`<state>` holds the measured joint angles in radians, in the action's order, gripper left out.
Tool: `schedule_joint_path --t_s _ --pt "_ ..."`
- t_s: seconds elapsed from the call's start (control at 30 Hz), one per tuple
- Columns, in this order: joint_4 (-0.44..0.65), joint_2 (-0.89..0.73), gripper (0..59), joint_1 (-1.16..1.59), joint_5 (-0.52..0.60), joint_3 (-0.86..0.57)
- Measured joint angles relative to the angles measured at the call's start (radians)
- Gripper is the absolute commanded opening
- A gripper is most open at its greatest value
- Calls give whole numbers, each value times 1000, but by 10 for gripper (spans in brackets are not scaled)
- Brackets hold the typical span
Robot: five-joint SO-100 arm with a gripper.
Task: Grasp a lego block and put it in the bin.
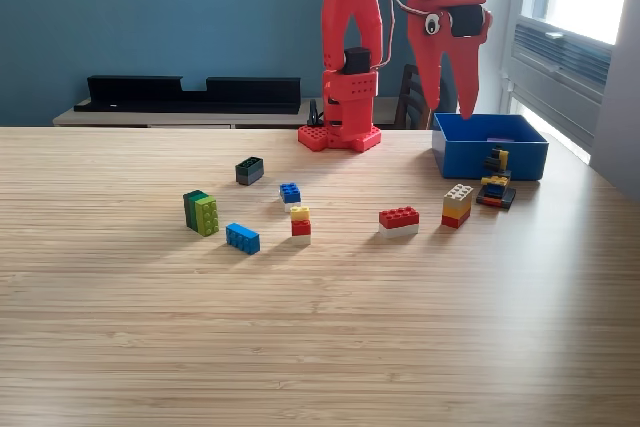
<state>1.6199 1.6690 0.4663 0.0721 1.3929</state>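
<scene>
At the upper right of the frame, the red plastic arm's gripper [462,87] hangs above the left part of the shallow rectangular blue plastic bin [489,158], its two long fingers partly open with nothing visible between them. On the pale wooden table [300,337], small lego blocks lie scattered across the middle of the frame, among them a red-and-white brick [399,219] and a green pair [201,212].
</scene>
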Motion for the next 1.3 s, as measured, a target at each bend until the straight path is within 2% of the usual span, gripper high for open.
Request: schedule_joint_path --t_s 0.63,0.87,1.03,1.3 --pt "-103 0 276 32 -28 12" --pt "-138 0 329 71 -60 69" --pt "-150 0 351 77 -126 120" --pt "-150 0 371 130 -357 252"
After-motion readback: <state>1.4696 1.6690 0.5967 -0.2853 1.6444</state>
